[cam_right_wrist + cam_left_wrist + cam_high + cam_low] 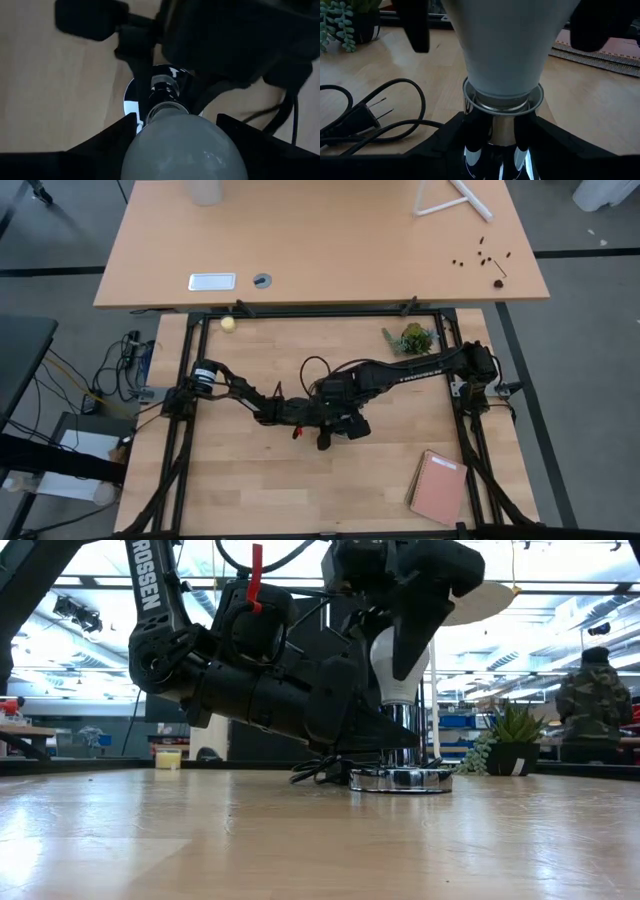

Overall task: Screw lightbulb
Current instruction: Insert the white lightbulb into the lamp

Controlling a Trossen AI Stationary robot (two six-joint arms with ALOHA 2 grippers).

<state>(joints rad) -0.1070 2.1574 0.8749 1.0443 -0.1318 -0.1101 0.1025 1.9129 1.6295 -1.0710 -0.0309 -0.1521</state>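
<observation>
So the lightbulb (398,665) is standing upright in the socket (400,778), metal end down in the chrome neck, glass end up. The socket sits roughly mid-table, and I'll place everything off that.

Closest to me, low beside the socket, is the left gripper (502,150). Its two fingers sit on either side of the shiny neck just under the bulb's collar, partly spread and pressed against the chrome from what I can see. My guess is it's only there to stop the base from spinning or sliding while the bulb gets turned.

Directly above the socket, the right gripper (175,145) comes straight down over the bulb's round end. Its fingers straddle the glass on both sides, set fairly wide because the bulb is fat there, and they look closed onto it. Coming from the top makes sense to me, since twisting the wrist would turn the bulb on its own axis.

The black cord (375,117) trails off beside the socket on the left gripper's side, plug lying flat on the wood.

Further back from the socket there's a little potted plant (512,745) near the table's far edge, and a small yellowish cylinder (228,323) well off toward the other far corner.
</observation>
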